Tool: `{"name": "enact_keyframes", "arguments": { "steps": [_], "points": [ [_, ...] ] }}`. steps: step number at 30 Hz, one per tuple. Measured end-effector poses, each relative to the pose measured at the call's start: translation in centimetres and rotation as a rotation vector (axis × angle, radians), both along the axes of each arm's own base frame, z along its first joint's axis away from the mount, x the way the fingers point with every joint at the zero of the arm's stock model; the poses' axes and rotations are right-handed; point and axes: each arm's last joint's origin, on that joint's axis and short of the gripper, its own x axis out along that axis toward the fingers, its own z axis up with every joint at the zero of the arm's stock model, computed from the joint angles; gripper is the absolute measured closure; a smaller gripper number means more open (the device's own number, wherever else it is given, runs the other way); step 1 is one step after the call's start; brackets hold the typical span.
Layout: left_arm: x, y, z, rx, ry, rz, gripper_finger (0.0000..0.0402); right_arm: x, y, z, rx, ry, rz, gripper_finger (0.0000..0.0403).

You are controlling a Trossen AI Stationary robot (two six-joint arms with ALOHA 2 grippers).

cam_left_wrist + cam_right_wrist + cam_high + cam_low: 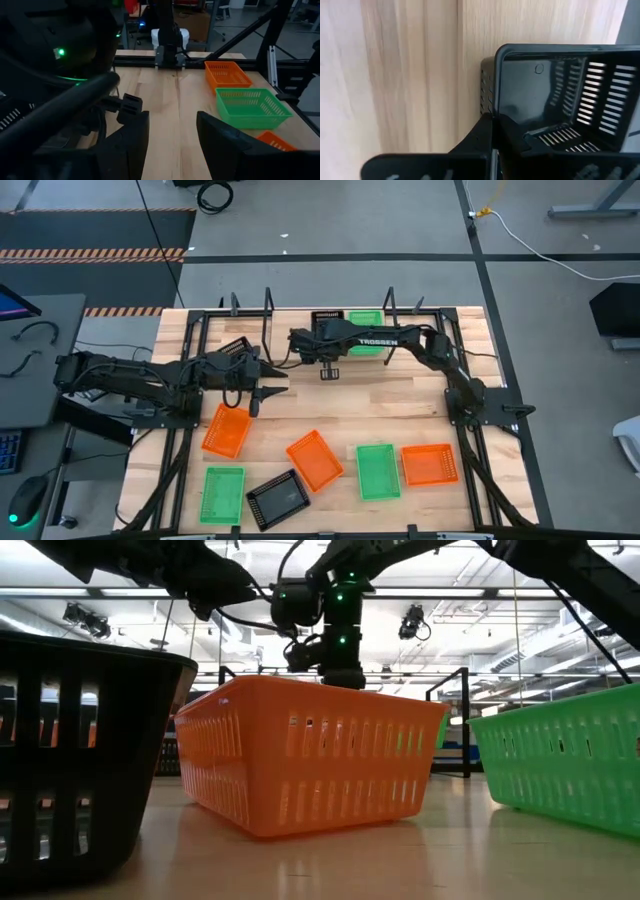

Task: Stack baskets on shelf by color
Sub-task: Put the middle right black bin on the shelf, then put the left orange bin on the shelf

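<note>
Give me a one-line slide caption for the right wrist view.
Right gripper clamped on the rim of a black basket above the wooden board.

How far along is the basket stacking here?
Done: one green basket sits on the shelf. In hand: the right gripper, jaws on a black basket rim. Left: seven loose baskets on the table; the left gripper is open, empty.

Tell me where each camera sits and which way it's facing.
High: overhead, facing straight down on the table; both arms show.
Low: at tabletop height, facing an orange basket; arms pass overhead.
Left wrist: on the left arm, facing across the table past its open left tool.
Right wrist: on the right arm, facing a black basket close up.
High and low share that orange basket.
</note>
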Motion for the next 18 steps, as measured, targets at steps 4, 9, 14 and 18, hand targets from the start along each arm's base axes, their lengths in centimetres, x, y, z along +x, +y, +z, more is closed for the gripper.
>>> {"name": "enact_keyframes", "arguments": {
  "steps": [4, 9, 14, 18],
  "points": [
    [0.0, 0.0, 0.0, 0.0, 0.004, 0.0, 0.023, 0.0, 0.0, 0.0, 0.012, -0.009, -0.021, 0.0378],
    [0.0, 0.0, -0.1, -0.001, 0.005, -0.001, 0.023, 0.0, 0.1, 0.0, 0.018, -0.009, -0.023, 0.0344],
    [0.0, 0.0, -0.1, -0.006, 0.005, -0.001, 0.023, -0.2, 0.2, 0.3, 0.009, -0.008, -0.025, 0.0316],
    [0.0, 0.0, -0.1, -0.006, 0.008, -0.001, 0.023, -0.8, 0.6, 2.2, -0.034, -0.036, -0.025, 0.0298]
  ]
}}
